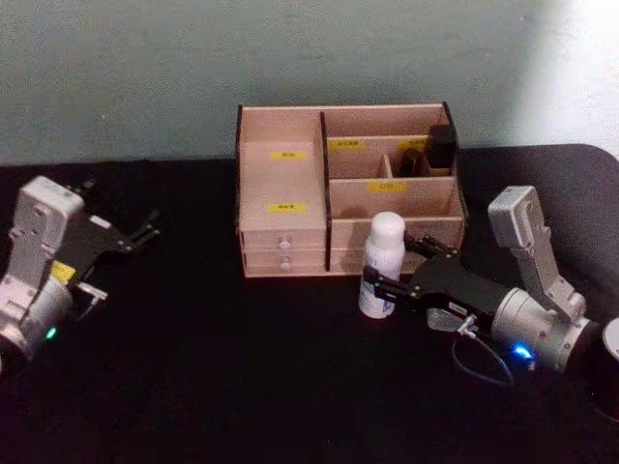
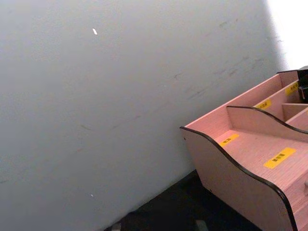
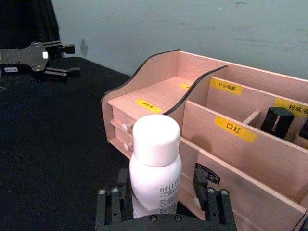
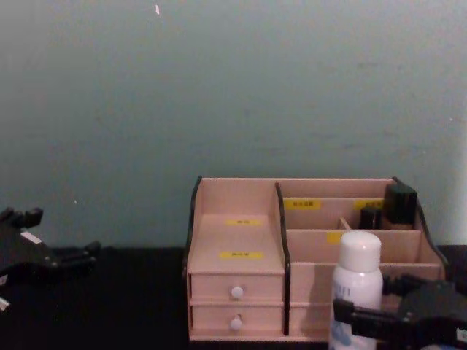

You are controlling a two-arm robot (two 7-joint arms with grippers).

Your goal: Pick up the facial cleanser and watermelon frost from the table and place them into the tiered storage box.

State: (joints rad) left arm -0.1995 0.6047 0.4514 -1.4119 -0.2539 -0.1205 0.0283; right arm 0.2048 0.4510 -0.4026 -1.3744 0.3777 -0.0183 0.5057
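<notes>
The facial cleanser (image 1: 381, 263), a tall white bottle with a rounded cap, stands upright on the black table just in front of the tiered storage box (image 1: 280, 184). My right gripper (image 1: 393, 265) is open, one finger on each side of the bottle's lower body with small gaps; the right wrist view shows the cleanser (image 3: 155, 168) between the fingers (image 3: 108, 207). My left gripper (image 1: 145, 228) hovers open at the far left, well away from the box. The watermelon frost is mostly hidden under my right gripper.
Small black bottles (image 1: 441, 145) stand in the box's back right compartment. Two white-knobbed drawers (image 1: 284, 253) face me at the box's lower left. A greyish round thing (image 1: 611, 348) is cut off at the right edge. A grey wall rises behind the table.
</notes>
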